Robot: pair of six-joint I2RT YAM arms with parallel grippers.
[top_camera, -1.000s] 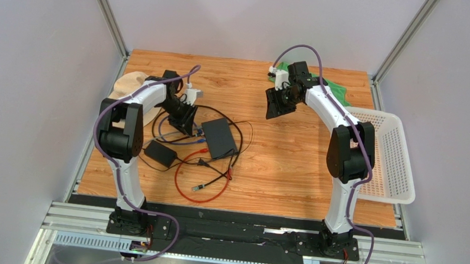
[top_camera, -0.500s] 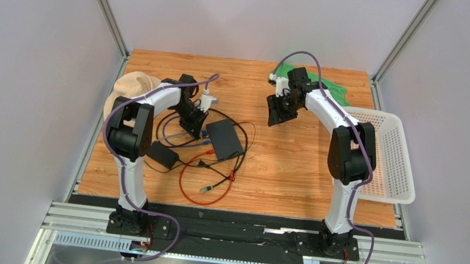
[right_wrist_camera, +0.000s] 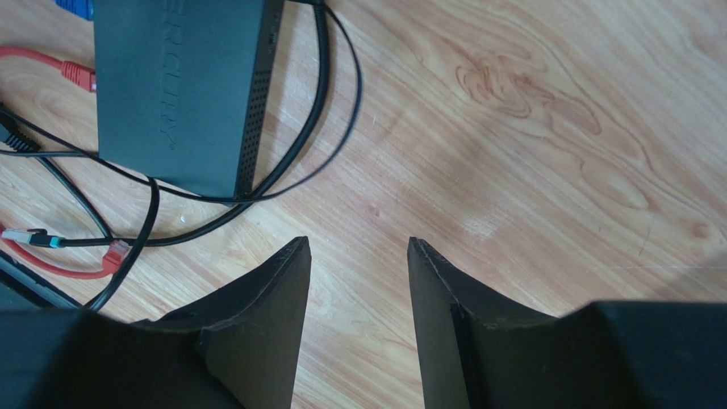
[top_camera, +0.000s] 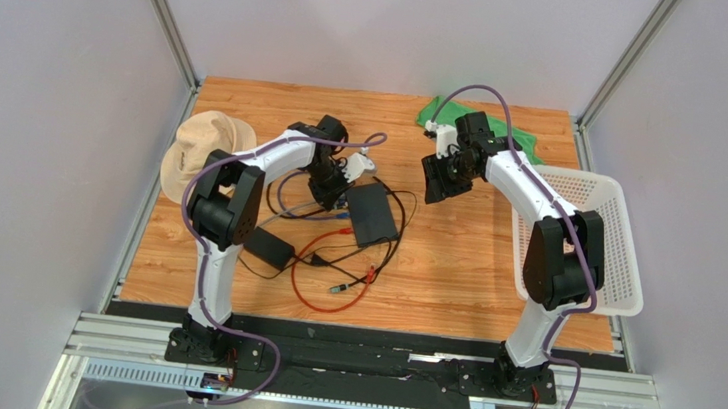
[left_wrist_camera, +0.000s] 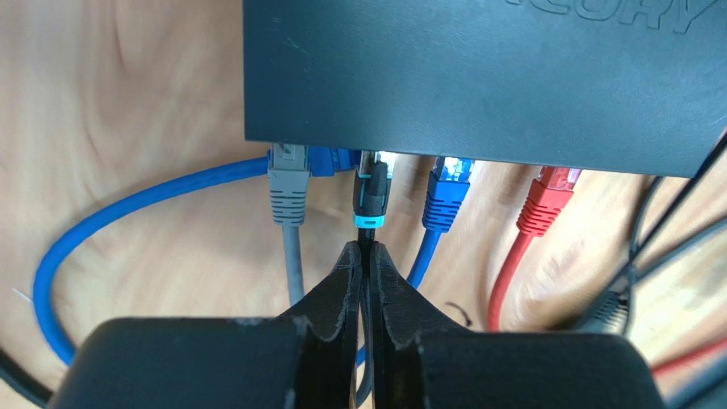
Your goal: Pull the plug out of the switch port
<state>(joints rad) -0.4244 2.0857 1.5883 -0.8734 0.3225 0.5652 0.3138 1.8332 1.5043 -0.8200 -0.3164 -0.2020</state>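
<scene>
Black plug [left_wrist_camera: 372,192] w/ teal band sits in switch [left_wrist_camera: 478,77] edge betw. grey plug [left_wrist_camera: 288,183] & blue plug [left_wrist_camera: 448,192]; L gripper [left_wrist_camera: 364,256] pinched shut on its cord [left_wrist_camera: 366,236], not the body, so pulling could strain cord or drag switch if latch holds; R gripper [right_wrist_camera: 358,256] half-open, empty.

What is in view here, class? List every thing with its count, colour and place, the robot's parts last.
switch: one, black, centre-left
plugs: five, grey, black, red, two blue, along switch edge
cables: several, red, blue, black, around switch
adapter brick: one, black, near switch
hat: one, beige, left edge
cloth: one, green, far edge
basket: one, white, right edge
left tool: one, black, shut on black cable
right tool: one, black, open, above table
</scene>
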